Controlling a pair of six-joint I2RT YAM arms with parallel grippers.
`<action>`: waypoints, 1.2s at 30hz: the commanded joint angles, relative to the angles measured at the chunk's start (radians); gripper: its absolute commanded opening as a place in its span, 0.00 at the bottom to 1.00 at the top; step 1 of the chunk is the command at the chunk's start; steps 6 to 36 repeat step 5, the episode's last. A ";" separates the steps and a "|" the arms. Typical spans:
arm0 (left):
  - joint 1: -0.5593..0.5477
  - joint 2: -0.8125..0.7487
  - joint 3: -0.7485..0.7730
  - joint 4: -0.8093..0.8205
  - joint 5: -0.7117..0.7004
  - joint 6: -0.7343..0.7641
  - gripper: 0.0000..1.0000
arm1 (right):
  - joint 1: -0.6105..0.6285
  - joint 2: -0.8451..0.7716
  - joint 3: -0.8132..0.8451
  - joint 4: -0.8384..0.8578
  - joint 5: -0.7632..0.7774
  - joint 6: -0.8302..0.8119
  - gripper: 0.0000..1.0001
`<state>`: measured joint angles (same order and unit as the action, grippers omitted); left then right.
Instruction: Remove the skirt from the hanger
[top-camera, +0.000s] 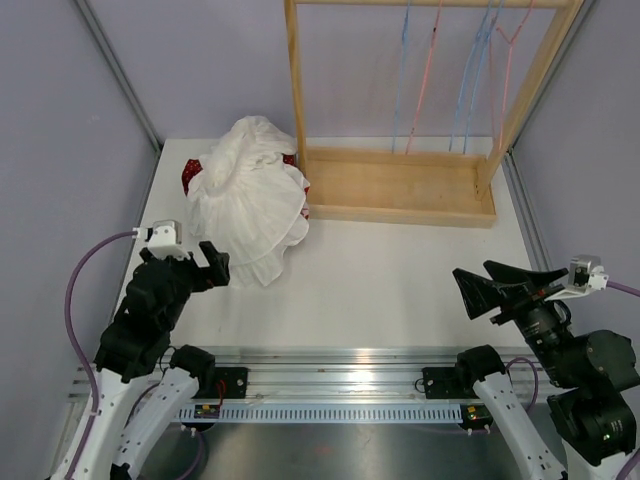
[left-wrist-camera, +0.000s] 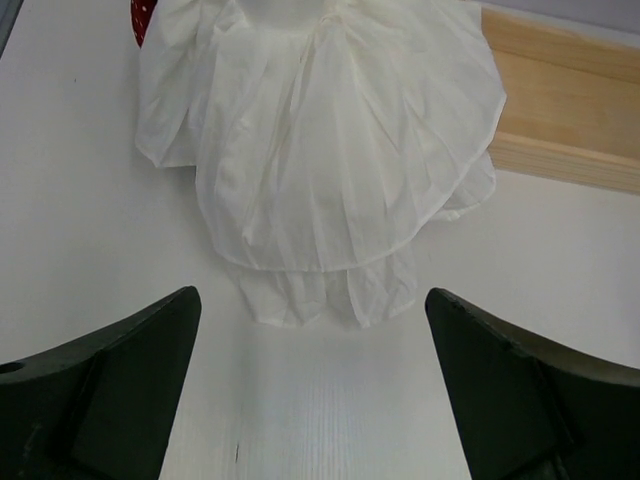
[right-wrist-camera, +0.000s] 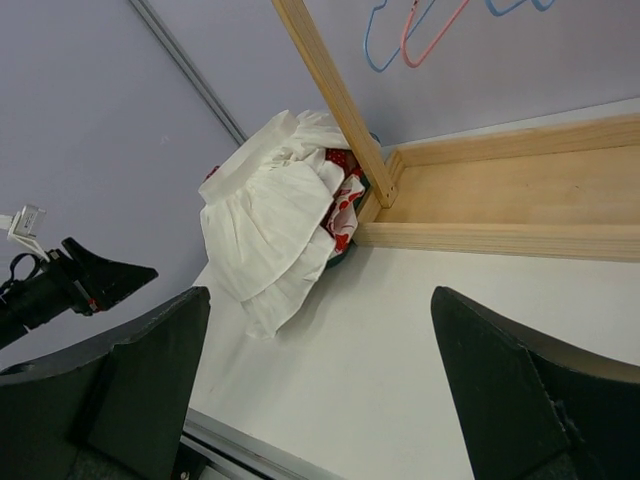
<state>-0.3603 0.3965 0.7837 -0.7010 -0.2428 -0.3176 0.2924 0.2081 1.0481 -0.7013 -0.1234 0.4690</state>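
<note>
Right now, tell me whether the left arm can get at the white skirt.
Probably yes. The left gripper is open and faces the white skirt, which lies heaped on the table just ahead, with nothing between them.

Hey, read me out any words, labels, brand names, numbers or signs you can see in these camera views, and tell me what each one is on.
No readable text in any view.
White skirt and wooden rack: no print or label shows.
Red fabric under the skirt: white dots only, no letters.
Arm base blocks: tiny red marks, too small to read.
</note>
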 joint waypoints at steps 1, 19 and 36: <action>-0.003 0.038 0.026 -0.002 0.033 0.021 0.99 | 0.001 0.024 -0.020 0.038 0.004 -0.023 0.99; -0.003 0.038 0.035 -0.003 0.014 0.014 0.99 | 0.002 0.053 -0.033 0.045 -0.009 -0.043 1.00; -0.003 0.038 0.035 -0.003 0.014 0.014 0.99 | 0.002 0.053 -0.033 0.045 -0.009 -0.043 1.00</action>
